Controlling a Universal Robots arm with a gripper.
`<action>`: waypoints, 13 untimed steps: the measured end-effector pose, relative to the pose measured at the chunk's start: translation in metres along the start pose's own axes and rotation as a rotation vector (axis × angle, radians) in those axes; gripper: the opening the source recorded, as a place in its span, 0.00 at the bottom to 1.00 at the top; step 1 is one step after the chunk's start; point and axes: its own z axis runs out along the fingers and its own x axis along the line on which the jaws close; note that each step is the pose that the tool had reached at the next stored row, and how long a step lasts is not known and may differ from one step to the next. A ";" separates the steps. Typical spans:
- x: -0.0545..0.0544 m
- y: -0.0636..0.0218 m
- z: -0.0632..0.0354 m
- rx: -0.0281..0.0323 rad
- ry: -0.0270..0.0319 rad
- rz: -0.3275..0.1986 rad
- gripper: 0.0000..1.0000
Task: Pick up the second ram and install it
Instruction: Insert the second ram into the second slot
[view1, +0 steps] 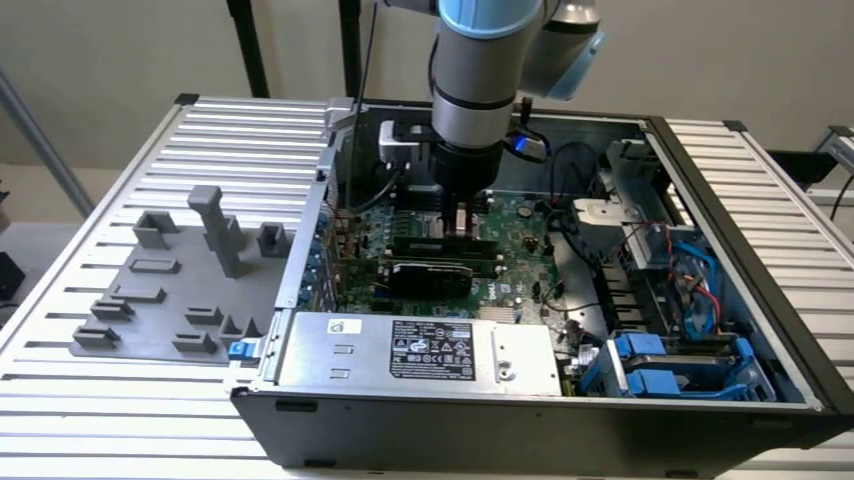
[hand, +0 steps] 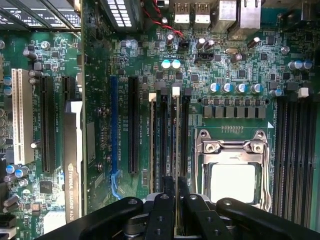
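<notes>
**Exterior view: arm reaches into open computer case over memory slots**

Exterior view shows a slatted aluminium table (view1: 160, 395) against a plain pale wall, with black stand poles (view1: 246, 45) rising at the far side. An open computer case (view1: 534, 430) lies flat on the table, its inside facing up. On the exterior view's left of the case sits a grey fixture tray (view1: 160, 300) with upright grey blocks and holders.

The robot arm (view1: 483, 70) reaches straight down into the far middle of the case, and the pincer (view1: 454, 215) hangs just above the green motherboard (view1: 514, 225).

Wrist view looks down along the pincer (hand: 174, 192). Its two dark fingers (hand: 168, 187) stand nearly closed, with only a thin gap between them, pressed on the top edge of the second ram (hand: 175, 135). The stick stands on edge in one of the black memory slots (hand: 164, 140), running away from the fingertips, its white end clip at the far end. Whether it is fully seated cannot be told.

Inside the case, a silver power supply (view1: 420, 350) with a black label fills the near side. Blue drive carriers (view1: 667, 365) sit at the near right corner, with loose cables beside them. A black graphics card (hand: 72, 160) stands in a slot left of the memory bank in the wrist view, and the silver processor (hand: 232, 182) lies in its metal socket frame beside the ram.
</notes>
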 end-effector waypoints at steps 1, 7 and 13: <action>0.000 0.0000 0.0003 0.0000 0.0005 0.000 0.14; 0.000 -0.0001 0.0014 -0.0003 0.0016 0.000 0.14; -0.001 -0.0003 0.0024 -0.0006 0.0032 0.000 0.14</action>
